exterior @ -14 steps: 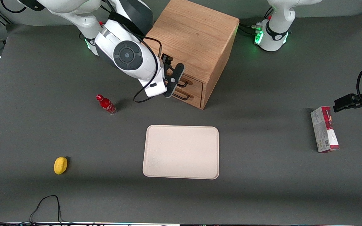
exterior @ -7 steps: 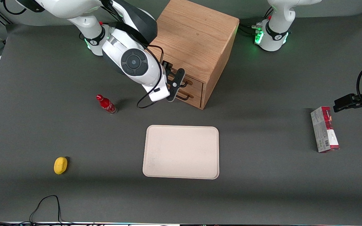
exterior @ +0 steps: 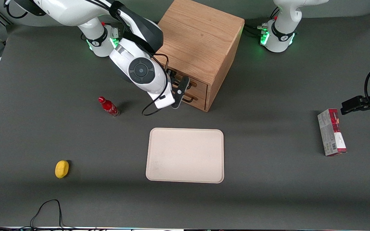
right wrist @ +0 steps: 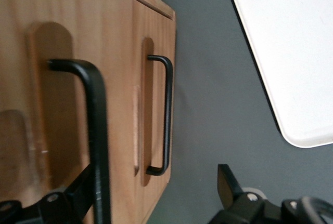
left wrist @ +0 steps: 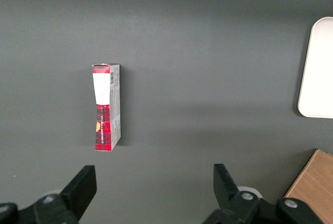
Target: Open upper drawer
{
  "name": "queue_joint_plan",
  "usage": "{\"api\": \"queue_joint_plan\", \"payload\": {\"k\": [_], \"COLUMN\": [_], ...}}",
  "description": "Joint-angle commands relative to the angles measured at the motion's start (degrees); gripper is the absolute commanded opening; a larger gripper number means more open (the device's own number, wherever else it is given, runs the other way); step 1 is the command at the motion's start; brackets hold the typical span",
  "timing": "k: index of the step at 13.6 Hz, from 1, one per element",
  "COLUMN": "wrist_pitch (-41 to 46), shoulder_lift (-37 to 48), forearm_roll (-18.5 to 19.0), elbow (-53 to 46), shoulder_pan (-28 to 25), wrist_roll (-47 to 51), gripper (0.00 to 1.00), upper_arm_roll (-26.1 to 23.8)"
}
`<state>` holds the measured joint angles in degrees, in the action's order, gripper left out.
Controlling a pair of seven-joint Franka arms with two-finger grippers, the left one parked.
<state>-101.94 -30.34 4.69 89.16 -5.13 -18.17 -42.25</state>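
My pincer [exterior: 174,84] is spread wide, right in front of the wooden cabinet [exterior: 201,38], holding nothing. One finger [right wrist: 78,193] sits just beside the black handle [right wrist: 96,125] of the upper drawer [right wrist: 57,104], and I cannot tell if it touches. The upper drawer is pushed in, with the lower drawer [right wrist: 153,104] under it. Nearer the front camera, a cream tray [exterior: 185,155] lies on the tabletop [exterior: 268,179], with a red bottle [exterior: 108,106] toward my end

The oak upper drawer [exterior: 194,84] sits shut in its cabinet, its black bar handle [right wrist: 96,130] standing proud
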Motion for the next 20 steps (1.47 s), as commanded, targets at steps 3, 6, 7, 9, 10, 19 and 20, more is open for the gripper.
{"api": "queue_joint_plan", "payload": {"k": [3,6,7,9,10,19,20], "wrist_pitch": [-0.72,-0.72,-0.72,-0.28,-0.10,3.33,3.33], "shoulder_lift": [-0.68,-1.29,-2.08,-3.83,-4.89,-11.14,-11.14], "forearm_roll": [1.73,1.81,1.81,1.73,1.55,1.20,1.20], "elbow": [-1.44,-3.02,-4.34,-7.76,-9.95,-22.36,-22.54], "shoulder_pan": [0.21,0.30,0.30,0.30,0.30,0.47,0.47], "wrist_roll": [-6.25,-9.68,-10.91,-13.72,-15.65,-16.64,-16.29], "gripper": [1.00,1.00,1.00,1.00,1.00,1.00,1.00], "upper_arm_roll": [2.43,5.77,6.65,9.63,11.21,15.89,16.06]}}
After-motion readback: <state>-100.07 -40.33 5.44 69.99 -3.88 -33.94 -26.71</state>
